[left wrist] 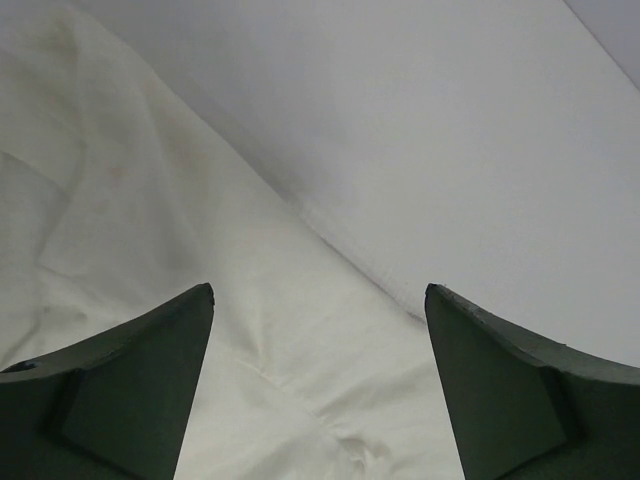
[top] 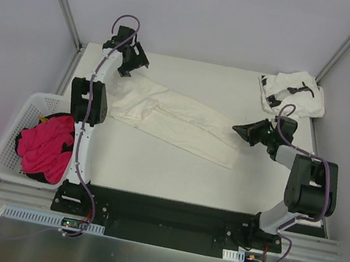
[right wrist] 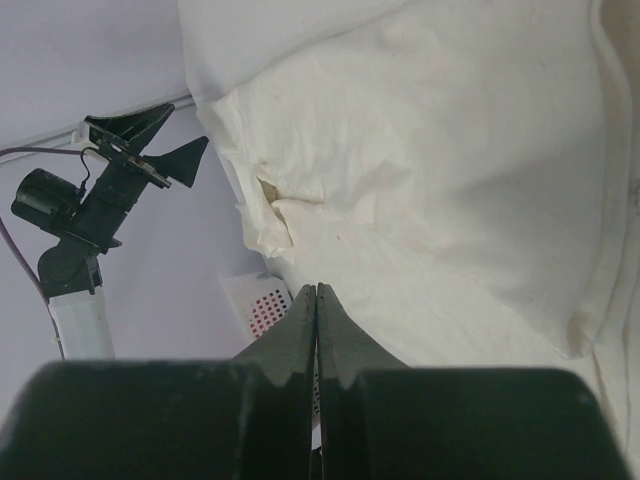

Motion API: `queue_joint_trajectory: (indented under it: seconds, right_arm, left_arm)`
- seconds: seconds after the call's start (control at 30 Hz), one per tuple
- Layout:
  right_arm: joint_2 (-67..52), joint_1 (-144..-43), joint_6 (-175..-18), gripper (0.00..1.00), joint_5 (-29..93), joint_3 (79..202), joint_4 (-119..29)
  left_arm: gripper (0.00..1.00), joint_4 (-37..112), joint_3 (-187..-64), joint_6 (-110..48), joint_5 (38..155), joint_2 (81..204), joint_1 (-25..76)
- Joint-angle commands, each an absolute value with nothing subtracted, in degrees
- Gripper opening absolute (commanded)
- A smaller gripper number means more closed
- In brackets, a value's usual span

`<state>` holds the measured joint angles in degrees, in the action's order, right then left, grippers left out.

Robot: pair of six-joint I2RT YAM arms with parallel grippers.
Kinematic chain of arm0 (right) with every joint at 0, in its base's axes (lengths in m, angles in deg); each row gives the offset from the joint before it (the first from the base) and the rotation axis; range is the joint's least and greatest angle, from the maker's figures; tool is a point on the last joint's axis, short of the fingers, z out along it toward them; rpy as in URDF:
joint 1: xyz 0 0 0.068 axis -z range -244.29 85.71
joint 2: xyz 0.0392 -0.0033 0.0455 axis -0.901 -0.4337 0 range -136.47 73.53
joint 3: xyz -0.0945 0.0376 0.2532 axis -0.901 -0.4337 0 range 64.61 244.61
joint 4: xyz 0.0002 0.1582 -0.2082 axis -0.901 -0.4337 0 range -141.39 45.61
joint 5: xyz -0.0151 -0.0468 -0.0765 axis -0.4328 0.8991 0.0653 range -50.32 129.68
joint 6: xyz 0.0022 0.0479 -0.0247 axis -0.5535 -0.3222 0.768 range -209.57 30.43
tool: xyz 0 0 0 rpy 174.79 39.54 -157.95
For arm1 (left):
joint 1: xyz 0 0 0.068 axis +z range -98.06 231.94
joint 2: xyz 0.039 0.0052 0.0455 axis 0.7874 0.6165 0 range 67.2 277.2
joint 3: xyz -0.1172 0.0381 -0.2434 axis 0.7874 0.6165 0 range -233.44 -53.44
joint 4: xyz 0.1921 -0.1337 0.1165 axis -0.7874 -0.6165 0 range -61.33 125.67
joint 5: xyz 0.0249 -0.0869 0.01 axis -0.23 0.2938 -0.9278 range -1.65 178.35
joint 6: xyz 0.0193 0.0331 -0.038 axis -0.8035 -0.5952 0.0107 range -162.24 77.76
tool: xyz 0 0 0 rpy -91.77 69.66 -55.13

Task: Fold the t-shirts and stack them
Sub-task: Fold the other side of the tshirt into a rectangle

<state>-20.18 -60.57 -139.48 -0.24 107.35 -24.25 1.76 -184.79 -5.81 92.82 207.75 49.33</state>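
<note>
Cream t-shirt [top: 183, 122] rumpled, elongated; left pincer [left wrist: 318, 292] wide open, empty; right pincer [right wrist: 316, 292] closed.

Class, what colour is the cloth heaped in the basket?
The cloth is bright pink, clearest in the top external view.

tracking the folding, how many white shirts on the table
2. The cream-white shirt lies across the table's middle; the printed white shirt sits folded at the far right corner. Pink cloth in the basket may hide others.
</note>
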Motion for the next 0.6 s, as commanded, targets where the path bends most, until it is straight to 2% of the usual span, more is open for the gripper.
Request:
queue_joint_trajectory:
  seconds: [0.0, 0.43, 0.57]
  right_arm:
    - [-19.7, -61.5, -137.6, 0.01, 0.1, 109.0, -23.5]
    - [-41.2, -66.4, -135.8, 0.05, -0.7, 125.2, -23.6]
    - [-43.0, -66.2, -136.4, 0.22, -2.8, 125.5, -22.2]
  left_arm:
    - [0.85, 3.0, -183.1, -4.3, 95.6, 206.2, 45.8]
    - [0.83, 3.3, -176.9, -4.2, 97.1, 204.1, 43.7]
    - [0.83, 3.4, -175.9, -5.5, 96.9, 202.4, 43.7]
